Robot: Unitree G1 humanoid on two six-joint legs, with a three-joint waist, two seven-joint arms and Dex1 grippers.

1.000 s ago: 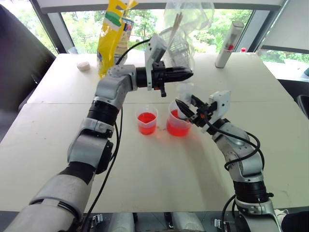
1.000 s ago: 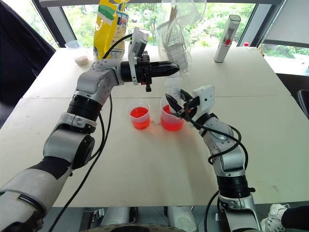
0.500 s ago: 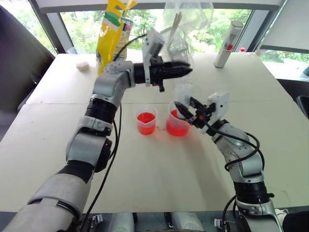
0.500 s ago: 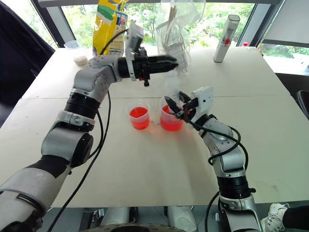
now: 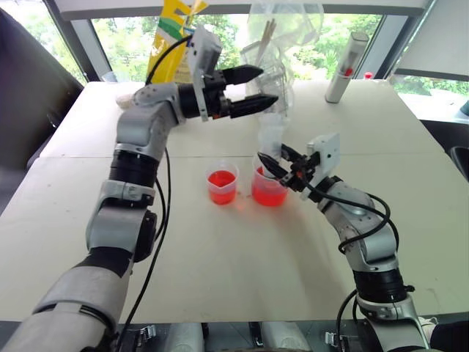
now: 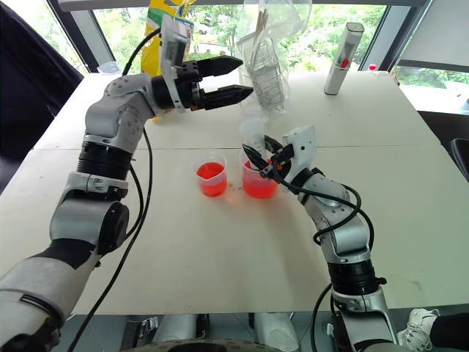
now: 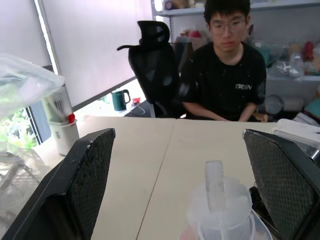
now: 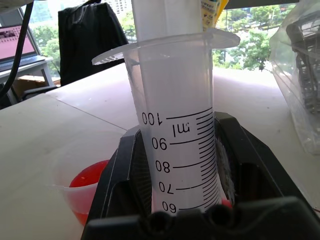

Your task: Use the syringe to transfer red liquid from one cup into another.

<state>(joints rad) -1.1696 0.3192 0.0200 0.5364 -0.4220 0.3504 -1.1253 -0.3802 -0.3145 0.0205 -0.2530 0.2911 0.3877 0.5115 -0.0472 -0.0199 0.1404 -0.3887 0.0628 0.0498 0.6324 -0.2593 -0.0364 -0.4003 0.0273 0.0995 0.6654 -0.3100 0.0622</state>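
Note:
The clear syringe (image 5: 270,139) stands upright with its tip down in the larger spouted cup (image 5: 269,189), which holds red liquid (image 5: 268,195). My right gripper (image 5: 281,164) is shut on the syringe's barrel (image 8: 176,150), where the graduation marks show. The smaller cup (image 5: 223,185), also with red liquid, stands just left of the beaker. My left gripper (image 5: 267,83) hangs open and empty above and left of the syringe. Its two black fingers (image 7: 90,170) stand wide apart, with the plunger top (image 7: 216,192) low between them.
At the table's far edge stand a yellow bag (image 5: 171,44), a clear plastic bag (image 5: 282,40) of utensils and a white bottle with a red dot (image 5: 346,67). A small pale object (image 5: 126,100) lies far left. A person (image 7: 227,75) sits at the table's side.
My left gripper was shut just above the syringe. It has opened wide and drawn back to the left and up. The right gripper and syringe have stayed over the beaker.

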